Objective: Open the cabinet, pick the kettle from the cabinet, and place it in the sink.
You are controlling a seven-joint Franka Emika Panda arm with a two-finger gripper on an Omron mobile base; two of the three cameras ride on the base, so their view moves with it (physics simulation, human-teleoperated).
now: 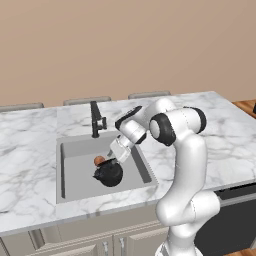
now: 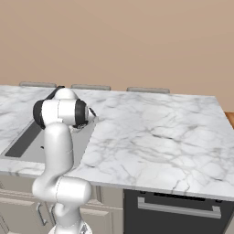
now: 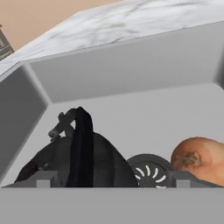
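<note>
Left base view shows my arm bent forward and down over the marble bench, with my gripper lowered into the sink. The kettle sits on the sink floor, upright, directly under my hand, near the basin's middle. A small orange-brown onion lies just behind the kettle, touching or nearly touching it; I cannot tell which. The slim black faucet stands at the sink's back rim, well apart from the kettle. In the hand view, the kettle is close below me, its arched black handle rising between my finger tips, which stand wide, one out at each side, not touching the handle; my jaws are open and hold nothing. The round dark drain shows beside the kettle, and the onion lies next to the drain. In the right base view my arm covers most of the sink.
</note>
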